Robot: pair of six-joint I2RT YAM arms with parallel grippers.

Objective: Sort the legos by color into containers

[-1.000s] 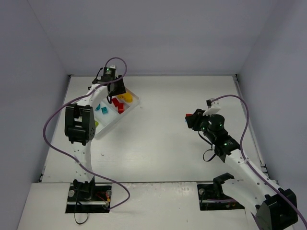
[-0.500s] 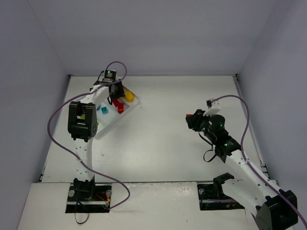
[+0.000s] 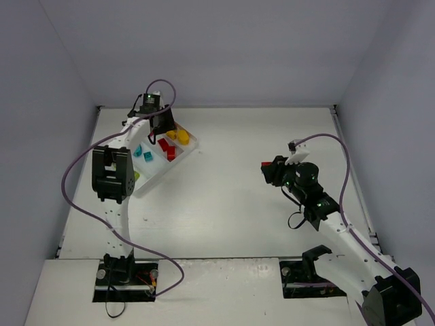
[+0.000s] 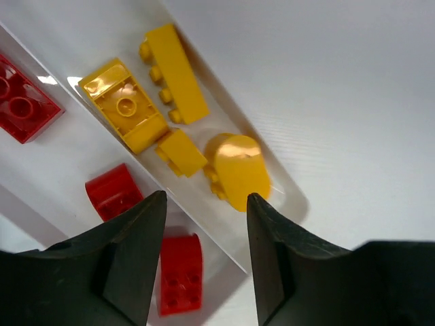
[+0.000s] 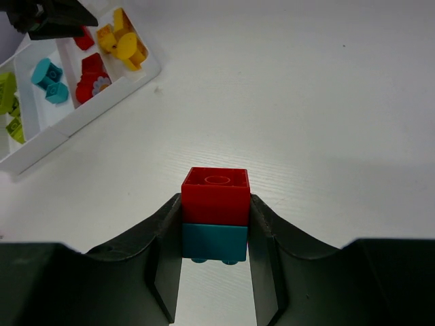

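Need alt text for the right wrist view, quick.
The right hand grips a red brick stacked on a teal brick over the white table. At upper left, the white tray holds yellow, red, teal and green legos in separate compartments.

Top view: high and distant, facing down over the whole scene. Left wrist: close above the tray point(image 4: 75, 146). Right wrist: farther off, same tray at upper left.
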